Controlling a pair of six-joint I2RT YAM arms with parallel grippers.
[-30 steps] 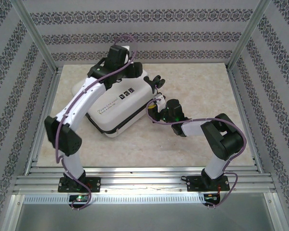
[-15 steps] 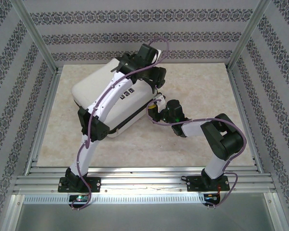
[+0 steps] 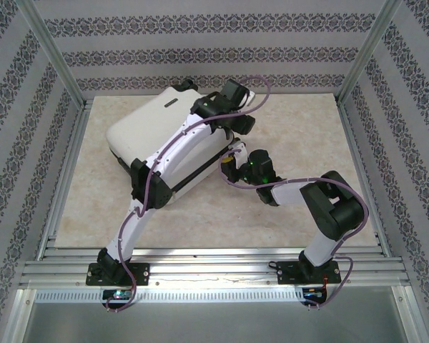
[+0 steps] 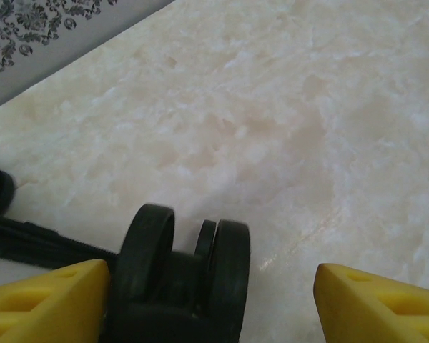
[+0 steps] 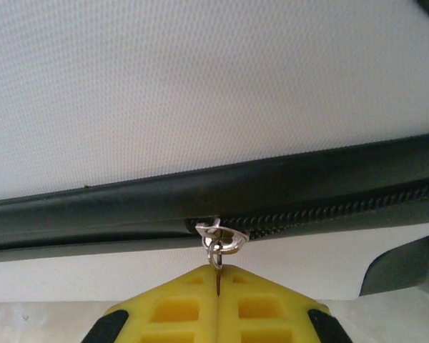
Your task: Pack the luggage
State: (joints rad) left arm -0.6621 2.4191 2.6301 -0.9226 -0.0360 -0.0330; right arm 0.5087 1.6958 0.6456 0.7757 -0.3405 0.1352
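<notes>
The luggage (image 3: 154, 128), a closed white hard-shell suitcase, lies flat at the back left of the table. My left gripper (image 3: 237, 123) hangs over its far right corner. In the left wrist view a black caster wheel (image 4: 182, 279) stands between the wide-apart yellow fingers (image 4: 46, 300), close to the left one, and the gripper (image 4: 211, 307) is open. My right gripper (image 3: 230, 158) is at the suitcase's right edge. In the right wrist view its fingertips (image 5: 218, 275) are shut on the silver zipper pull (image 5: 220, 241), which hangs from the black zipper band (image 5: 286, 182) under the white shell (image 5: 200, 86).
Pale marble tabletop (image 3: 286, 121) lies to the right of and in front of the suitcase. Metal frame posts (image 3: 361, 61) and patterned walls enclose the table on three sides. My left arm's white link (image 3: 175, 150) crosses above the suitcase lid.
My left arm has swung from over the suitcase's back edge rightward to its far right corner, uncovering the lid. The right gripper has stayed shut at the zipper.
</notes>
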